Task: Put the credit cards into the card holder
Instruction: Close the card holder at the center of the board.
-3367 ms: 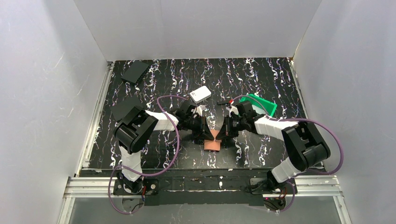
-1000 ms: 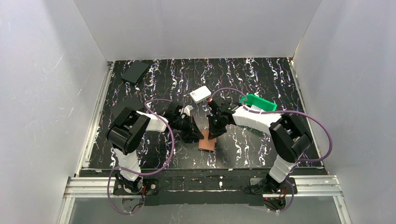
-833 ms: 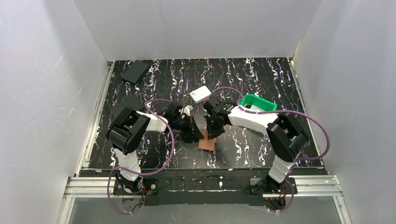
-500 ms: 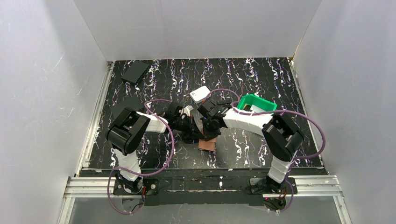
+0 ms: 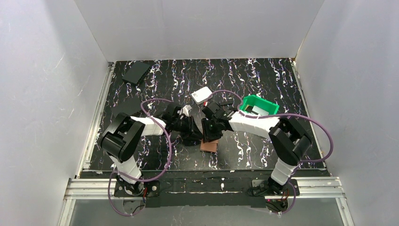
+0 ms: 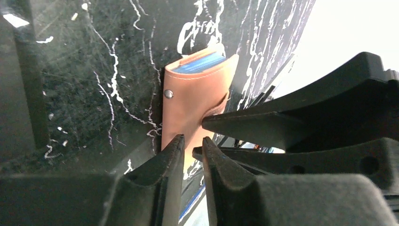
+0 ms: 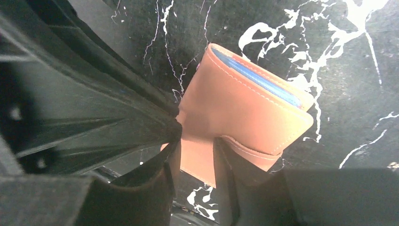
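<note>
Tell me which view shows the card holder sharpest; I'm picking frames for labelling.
Left wrist: card holder crisp, stitching readable, the left gripper's fingers soft, white glare upper right. Right wrist: card holder nearly as sharp, the right gripper's fingers dark and blurred. Top external: evenly lit, but the card holder is tiny and partly covered.

A robotics lab test cell: white panel walls (image 5: 197,28), aluminium frame rail (image 5: 89,188), black marbled tabletop (image 5: 244,77).

No text, label or number appears legible in any view.
</note>
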